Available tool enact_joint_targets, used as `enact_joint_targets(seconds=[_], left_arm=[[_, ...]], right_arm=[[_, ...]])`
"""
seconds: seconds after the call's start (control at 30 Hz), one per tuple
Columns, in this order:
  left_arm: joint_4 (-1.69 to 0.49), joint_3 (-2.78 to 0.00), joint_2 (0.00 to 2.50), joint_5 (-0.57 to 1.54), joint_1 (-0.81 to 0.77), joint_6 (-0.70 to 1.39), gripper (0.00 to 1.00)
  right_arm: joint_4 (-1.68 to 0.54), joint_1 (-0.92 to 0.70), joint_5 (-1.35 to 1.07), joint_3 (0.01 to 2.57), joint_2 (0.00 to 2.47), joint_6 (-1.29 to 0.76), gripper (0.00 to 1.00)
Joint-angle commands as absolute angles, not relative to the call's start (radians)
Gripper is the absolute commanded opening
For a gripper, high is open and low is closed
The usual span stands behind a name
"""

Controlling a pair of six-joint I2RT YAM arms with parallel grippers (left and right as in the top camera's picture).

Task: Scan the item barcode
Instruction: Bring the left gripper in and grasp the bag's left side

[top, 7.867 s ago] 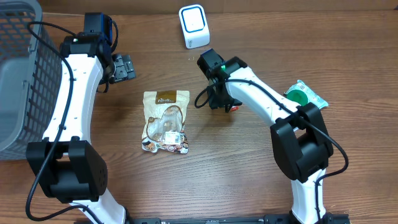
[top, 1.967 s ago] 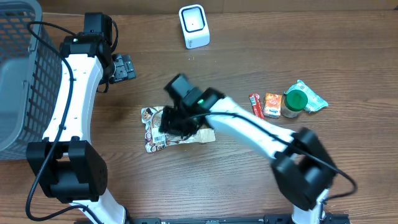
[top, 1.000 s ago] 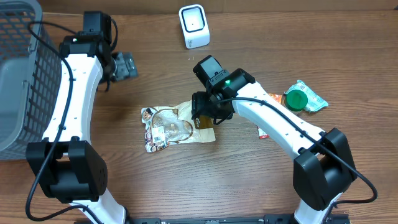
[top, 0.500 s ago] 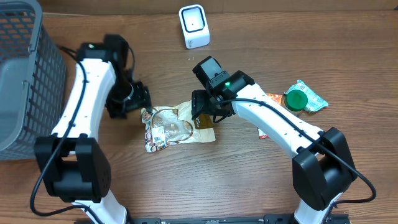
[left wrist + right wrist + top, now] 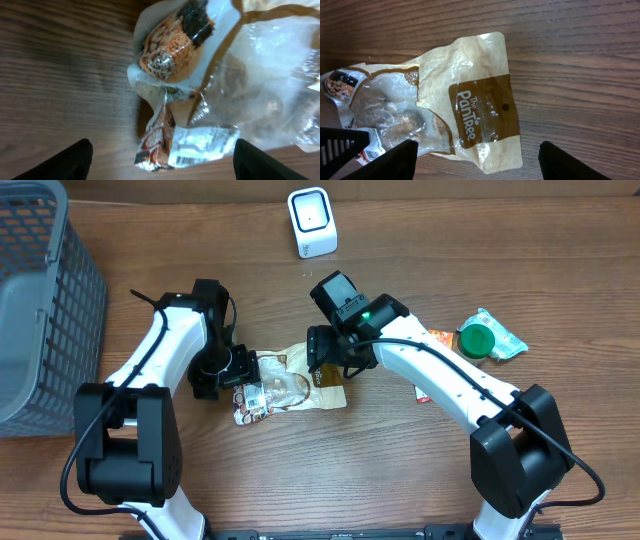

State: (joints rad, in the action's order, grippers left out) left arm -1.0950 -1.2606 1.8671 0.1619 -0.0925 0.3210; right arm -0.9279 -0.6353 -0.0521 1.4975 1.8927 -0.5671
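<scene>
Overhead: snack bag (image 5: 290, 385) lies left-right, brown header end pointing right.

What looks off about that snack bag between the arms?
The clear-and-tan plastic snack bag lies crumpled and skewed on the wooden table; its end by the left gripper looks curled up, creasing the white label sticker.

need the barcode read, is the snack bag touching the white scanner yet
Apart. The overhead view shows a wide stretch of bare table between the snack bag and the white scanner, which stands at the far edge.
</scene>
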Motion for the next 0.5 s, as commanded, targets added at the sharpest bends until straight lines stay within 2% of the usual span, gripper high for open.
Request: enact_joint_targets(seconds=[0.0, 0.1, 0.47], left_arm=[[-1.062, -1.231, 1.851, 0.178, -0.111, 0.314, 0.78], [-1.038, -1.224, 1.851, 0.178, -0.121, 0.314, 0.76], [-1.014, -1.224, 1.851, 0.184, -0.162, 0.314, 0.79]], right_arm=[[-0.925, -0.632, -0.045, 1.491, 1.895, -0.487, 0.77], [-0.925, -0.624, -0.046, 1.491, 1.895, -0.452, 0.80], [-0.926, -0.609, -0.066, 1.491, 1.940, -0.444, 0.84]])
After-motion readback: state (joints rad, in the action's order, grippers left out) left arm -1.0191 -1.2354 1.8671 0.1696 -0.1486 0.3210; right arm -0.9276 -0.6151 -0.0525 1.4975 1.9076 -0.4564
